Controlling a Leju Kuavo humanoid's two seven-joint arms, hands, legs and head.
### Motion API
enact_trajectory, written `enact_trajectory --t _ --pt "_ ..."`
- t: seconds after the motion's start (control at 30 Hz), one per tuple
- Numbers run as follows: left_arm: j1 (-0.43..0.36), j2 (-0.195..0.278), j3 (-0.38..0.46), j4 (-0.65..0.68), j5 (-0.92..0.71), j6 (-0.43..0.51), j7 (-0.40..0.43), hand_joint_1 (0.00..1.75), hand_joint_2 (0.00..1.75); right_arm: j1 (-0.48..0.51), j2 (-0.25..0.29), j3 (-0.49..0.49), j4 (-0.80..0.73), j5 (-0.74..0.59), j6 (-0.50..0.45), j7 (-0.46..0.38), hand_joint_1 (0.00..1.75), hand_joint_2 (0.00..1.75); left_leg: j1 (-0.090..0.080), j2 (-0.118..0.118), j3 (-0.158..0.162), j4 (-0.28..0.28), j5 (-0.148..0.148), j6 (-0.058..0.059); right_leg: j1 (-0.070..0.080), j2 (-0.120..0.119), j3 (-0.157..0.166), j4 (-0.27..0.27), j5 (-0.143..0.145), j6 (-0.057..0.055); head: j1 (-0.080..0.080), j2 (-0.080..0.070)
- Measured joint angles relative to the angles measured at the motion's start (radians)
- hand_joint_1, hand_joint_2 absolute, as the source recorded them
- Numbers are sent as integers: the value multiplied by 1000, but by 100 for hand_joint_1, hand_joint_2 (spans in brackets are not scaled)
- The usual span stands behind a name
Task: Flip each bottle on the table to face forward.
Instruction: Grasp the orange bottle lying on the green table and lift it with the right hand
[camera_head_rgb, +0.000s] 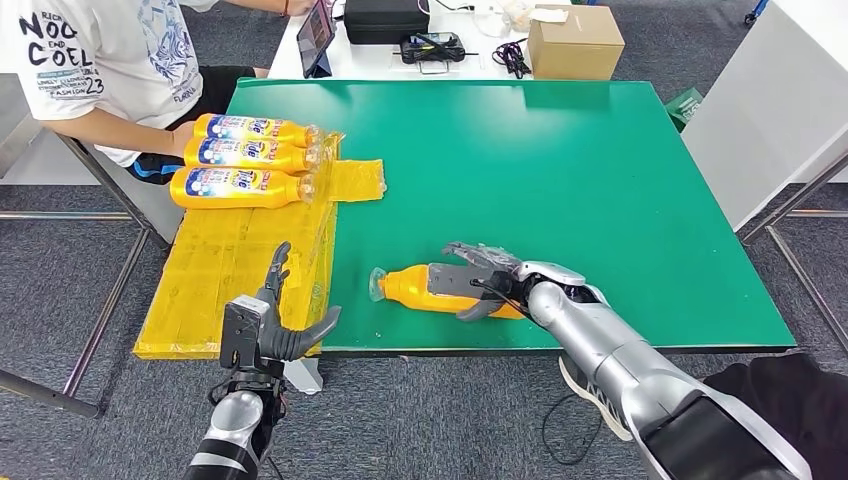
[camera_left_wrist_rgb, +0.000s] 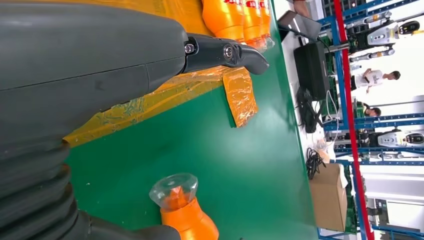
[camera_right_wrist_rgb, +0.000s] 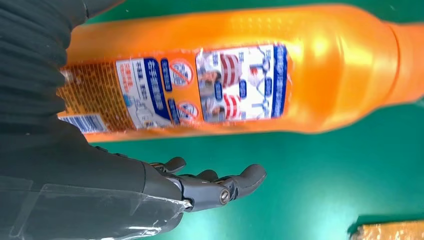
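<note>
**Bottle lying back-label up, right hand reaching over it**

Bottle (camera_head_rgb: 415, 290) number four lies on its side on the green table (camera_head_rgb: 560, 170), near the front edge, at about 6 o'clock in the head view, its clear cap (camera_head_rgb: 377, 285) pointing toward 9 o'clock. The right wrist view shows the label side with small print and a barcode turned up, so it looks to be back side up and not yet flipped. Three more bottles (camera_head_rgb: 250, 158) lie side by side at about 10 o'clock on the yellow mat (camera_head_rgb: 230, 260), their front labels up, with a person's hand (camera_head_rgb: 183, 137) at their bases.

The right hand (camera_head_rgb: 480, 280) is draped over the bottle's wide end. In the right wrist view its fingers (camera_right_wrist_rgb: 235, 182) hang spread beside the body of the bottle rather than wrapped around it, so it appears released, holding nothing. The left hand (camera_head_rgb: 272, 325) hovers off the front edge of the table at 7 o'clock, fingers apart and empty.

To do the flip well, the fingers should probably close around the thick middle of the bottle, not the tapered neck, since the smooth plastic may slip. Rolling it half a turn about its long axis, keeping it low over the table, would bring the front label up without sending it off the near edge.
</note>
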Motion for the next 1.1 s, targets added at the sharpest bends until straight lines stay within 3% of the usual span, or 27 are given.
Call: enact_trajectory --t 0.8,0.97,1.03,1.1 --pt "-3 0 -18 6 12 -9 13 0 175 11 -11 105 40 2 -52 13 0 175 0 0 0 0 0 0 0 0 0 0 0 0 0 0" --pt "-3 0 -17 6 17 -3 20 0 175 9 -8 119 44 56 -72 43 1 175 0 0 1 0 0 0 0 0 1 0 0 0 0 0" --pt "-1 0 -16 6 17 1 23 0 175 7 -6 126 45 83 -78 58 28 175 0 0 1 0 0 0 0 0 1 0 0 0 0 0" --pt "1 0 -14 6 16 2 26 0 175 4 -4 135 46 109 -82 70 103 175 0 0 1 0 0 0 0 0 1 0 0 0 0 0"
